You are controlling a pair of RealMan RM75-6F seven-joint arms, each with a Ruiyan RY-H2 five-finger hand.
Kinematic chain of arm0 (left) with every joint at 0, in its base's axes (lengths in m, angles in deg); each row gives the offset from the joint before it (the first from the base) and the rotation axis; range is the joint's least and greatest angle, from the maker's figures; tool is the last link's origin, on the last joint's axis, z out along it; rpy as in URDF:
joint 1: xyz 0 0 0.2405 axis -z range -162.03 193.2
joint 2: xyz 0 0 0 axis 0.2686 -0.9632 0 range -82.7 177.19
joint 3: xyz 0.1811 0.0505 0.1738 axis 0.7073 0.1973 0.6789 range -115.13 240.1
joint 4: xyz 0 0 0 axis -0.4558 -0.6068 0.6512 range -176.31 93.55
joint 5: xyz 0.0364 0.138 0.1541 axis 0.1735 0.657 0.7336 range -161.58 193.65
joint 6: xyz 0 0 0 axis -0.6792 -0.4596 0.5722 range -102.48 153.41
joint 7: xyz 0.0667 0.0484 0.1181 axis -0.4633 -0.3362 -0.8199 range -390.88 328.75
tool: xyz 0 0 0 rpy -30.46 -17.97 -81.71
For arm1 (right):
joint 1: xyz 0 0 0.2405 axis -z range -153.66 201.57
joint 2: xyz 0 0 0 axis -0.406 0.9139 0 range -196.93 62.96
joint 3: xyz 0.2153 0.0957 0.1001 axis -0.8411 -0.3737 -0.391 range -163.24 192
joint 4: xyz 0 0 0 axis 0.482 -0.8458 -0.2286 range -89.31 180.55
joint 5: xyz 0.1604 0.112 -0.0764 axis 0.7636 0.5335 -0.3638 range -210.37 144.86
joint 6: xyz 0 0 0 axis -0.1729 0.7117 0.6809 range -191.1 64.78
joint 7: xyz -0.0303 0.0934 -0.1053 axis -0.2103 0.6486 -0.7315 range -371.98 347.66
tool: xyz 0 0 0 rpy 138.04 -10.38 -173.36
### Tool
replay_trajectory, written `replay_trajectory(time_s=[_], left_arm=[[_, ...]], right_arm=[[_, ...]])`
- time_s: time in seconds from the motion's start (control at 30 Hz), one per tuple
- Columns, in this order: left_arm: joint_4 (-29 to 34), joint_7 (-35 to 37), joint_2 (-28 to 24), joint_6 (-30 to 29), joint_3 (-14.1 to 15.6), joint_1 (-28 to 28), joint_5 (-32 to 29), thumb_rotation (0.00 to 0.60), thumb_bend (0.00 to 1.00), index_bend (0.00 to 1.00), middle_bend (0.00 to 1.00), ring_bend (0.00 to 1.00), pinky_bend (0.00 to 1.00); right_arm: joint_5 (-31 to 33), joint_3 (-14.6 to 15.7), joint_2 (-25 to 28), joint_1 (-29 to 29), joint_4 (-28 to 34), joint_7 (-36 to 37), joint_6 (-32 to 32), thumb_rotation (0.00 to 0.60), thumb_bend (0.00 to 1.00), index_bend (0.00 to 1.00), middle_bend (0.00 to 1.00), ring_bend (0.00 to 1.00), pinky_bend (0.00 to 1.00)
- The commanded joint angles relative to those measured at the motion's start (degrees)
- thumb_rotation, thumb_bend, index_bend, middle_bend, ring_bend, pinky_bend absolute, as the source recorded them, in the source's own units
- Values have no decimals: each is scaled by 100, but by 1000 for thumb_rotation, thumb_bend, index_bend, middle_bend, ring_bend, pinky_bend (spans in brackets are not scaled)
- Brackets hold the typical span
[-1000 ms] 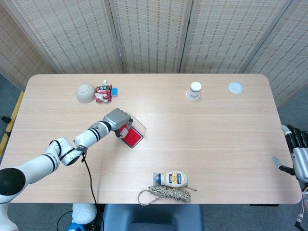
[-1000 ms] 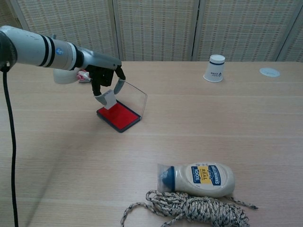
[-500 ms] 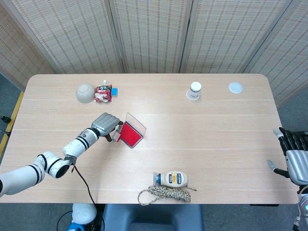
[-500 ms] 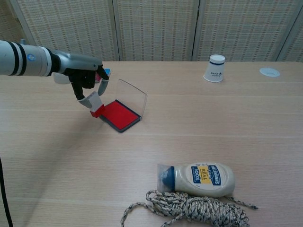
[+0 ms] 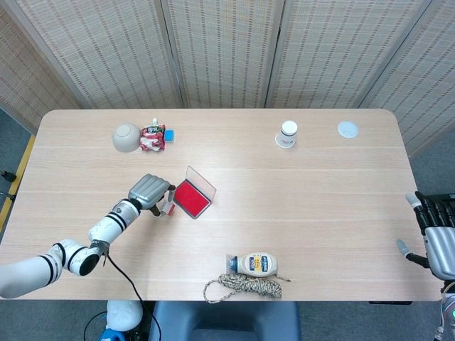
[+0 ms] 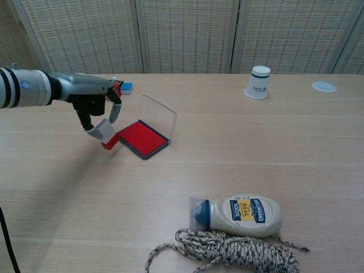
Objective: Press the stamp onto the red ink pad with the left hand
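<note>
The left hand (image 6: 94,105) holds the stamp (image 6: 106,135) just off the left side of the red ink pad (image 6: 142,138), on the counter's left half. The stamp tilts, its red face down and rightward, long axis slanted. A good press needs it squared over the pad, clear of the upright lid (image 6: 157,115).

Back left on the table (image 5: 327,192): upturned bowl (image 5: 126,136), red wrapper (image 5: 151,138) touching it, blue block (image 5: 170,135) just beside. Back right: paper cup (image 5: 287,133), white lid (image 5: 348,128) apart from it. Front edge: mayo bottle (image 6: 239,214) lying flat, cap to the left, coiled rope (image 6: 227,252) against it
</note>
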State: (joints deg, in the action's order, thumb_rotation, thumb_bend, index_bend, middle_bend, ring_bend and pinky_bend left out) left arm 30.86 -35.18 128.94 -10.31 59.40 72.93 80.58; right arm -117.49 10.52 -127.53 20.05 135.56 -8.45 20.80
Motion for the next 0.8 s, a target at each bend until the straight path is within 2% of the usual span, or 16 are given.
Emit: replay_trajectory(time_s=[0.03, 0.8], left_arm=[[-40, -7, 32, 14, -14, -23, -3, 600, 490, 780, 1000, 902, 730], [-705, 336, 396, 326, -29, -197, 308, 600, 490, 759, 1000, 902, 730]], right_arm=[[-2, 2, 2, -13, -11, 11, -25, 600, 282, 0, 0, 0, 0], [83, -24, -44, -81, -9, -133, -161, 600, 282, 0, 0, 0, 0]])
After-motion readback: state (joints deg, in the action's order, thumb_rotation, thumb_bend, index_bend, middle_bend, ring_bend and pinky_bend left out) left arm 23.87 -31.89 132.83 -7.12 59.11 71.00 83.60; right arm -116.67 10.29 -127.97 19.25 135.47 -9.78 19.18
